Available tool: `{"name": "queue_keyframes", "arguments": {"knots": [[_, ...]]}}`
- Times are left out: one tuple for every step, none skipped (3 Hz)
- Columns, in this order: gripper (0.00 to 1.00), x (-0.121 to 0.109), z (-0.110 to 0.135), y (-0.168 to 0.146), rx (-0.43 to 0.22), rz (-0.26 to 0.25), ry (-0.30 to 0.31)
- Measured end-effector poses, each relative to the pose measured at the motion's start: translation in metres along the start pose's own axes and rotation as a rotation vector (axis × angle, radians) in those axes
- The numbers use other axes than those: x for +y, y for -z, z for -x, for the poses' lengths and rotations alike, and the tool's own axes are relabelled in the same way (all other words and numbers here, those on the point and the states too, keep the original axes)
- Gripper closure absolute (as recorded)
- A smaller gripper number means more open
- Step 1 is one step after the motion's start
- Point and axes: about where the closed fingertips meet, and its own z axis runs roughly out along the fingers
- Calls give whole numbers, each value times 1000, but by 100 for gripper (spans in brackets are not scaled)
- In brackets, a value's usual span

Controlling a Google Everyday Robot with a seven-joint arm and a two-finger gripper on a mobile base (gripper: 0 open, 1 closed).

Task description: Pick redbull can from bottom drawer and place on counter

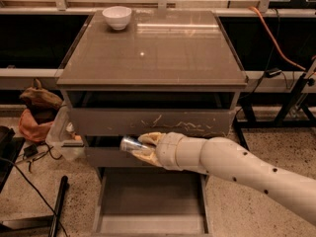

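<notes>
Between the two fingers of your gripper (144, 147) you have the redbull can (130, 143) clamped, lying nearly on its side, its silver end poking out past the fingertips, away from the arm (237, 169). Directly below the gripper, well apart from it, the bottom drawer (150, 204) stands pulled out, so the can is held in the air above the drawer's flat inside. Just behind the gripper is the plain front of the middle drawer (106, 157), and just above it the top drawer (153, 122), whose front bears white scratches. Higher up and farther back from the gripper lies the glossy counter (158, 53). A white bowl (117, 17) sits at the counter's far corner, well apart from gripper and can.
</notes>
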Motion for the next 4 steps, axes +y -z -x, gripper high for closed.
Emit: {"name": "queue_keyframes", "arguments": {"knots": [[100,-39,61,30,-5,-48,108],[100,-91,144,63,-6,-106,241],[100,-143,192,81,-34,-155,308],[100,-187,206,82,-33,-192,320]]}}
